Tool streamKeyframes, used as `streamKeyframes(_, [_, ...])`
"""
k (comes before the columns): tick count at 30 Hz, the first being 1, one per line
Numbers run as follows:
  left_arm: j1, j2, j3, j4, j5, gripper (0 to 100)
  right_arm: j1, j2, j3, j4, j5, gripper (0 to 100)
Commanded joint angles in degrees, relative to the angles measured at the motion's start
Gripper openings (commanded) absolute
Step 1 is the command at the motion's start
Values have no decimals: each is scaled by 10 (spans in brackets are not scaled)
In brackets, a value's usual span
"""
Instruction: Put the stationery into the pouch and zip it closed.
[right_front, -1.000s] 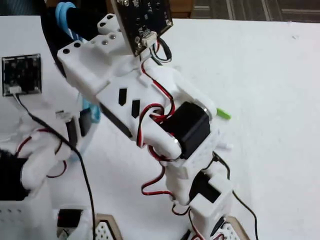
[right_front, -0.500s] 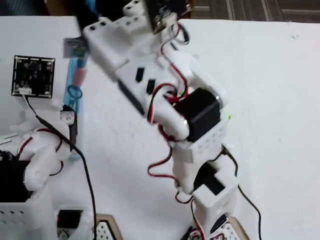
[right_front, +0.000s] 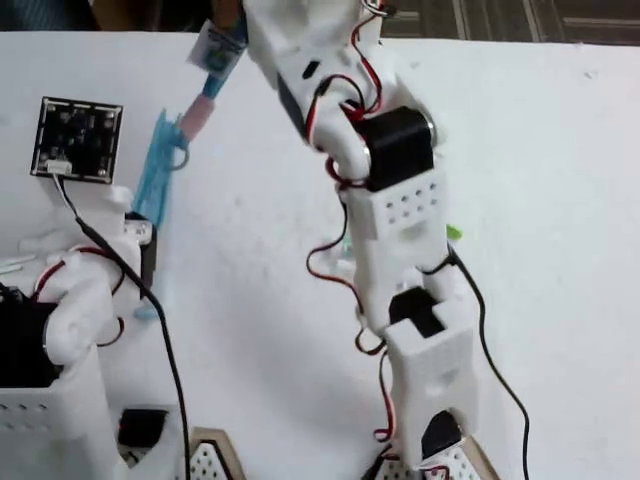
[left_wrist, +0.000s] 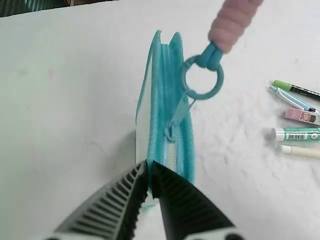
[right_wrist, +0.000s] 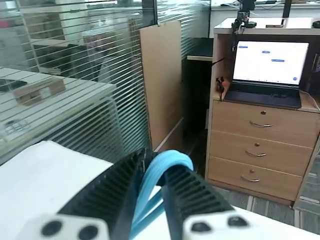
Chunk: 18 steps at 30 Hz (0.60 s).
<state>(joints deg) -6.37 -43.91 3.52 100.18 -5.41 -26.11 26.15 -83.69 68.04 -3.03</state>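
left claw (left_wrist: 149, 165) is clamped on the teal pouch (left_wrist: 161, 100) edge; right claw (right_wrist: 156, 162) is pinched around a blue loop (right_wrist: 169, 158); stationery (left_wrist: 296, 120) lies nearby on the worktop (left_wrist: 60, 100).

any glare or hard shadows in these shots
high view: the table is evenly lit, no hard shadows; left wrist view: a soft shadow lies on the table beside the pouch; right wrist view: the laptop screen glows bright and daylight streaks the blinds behind the blue strap.
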Motion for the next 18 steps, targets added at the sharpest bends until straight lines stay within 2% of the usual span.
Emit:
streamKeyframes(1, [-3, 10, 2, 24, -13, 24, 47, 2, -5, -51, 1, 17])
streamKeyframes(3, [-2, 10, 21, 24, -39, 24, 57, 18, -5, -73, 1, 17])
streamKeyframes(11, [1, -32, 63, 23, -43, 24, 131, 92, -5, -169, 2, 17])
streamKeyframes(18, [3, -61, 95, 21, -43, 23, 124, 90, -11, -99, 5, 18])
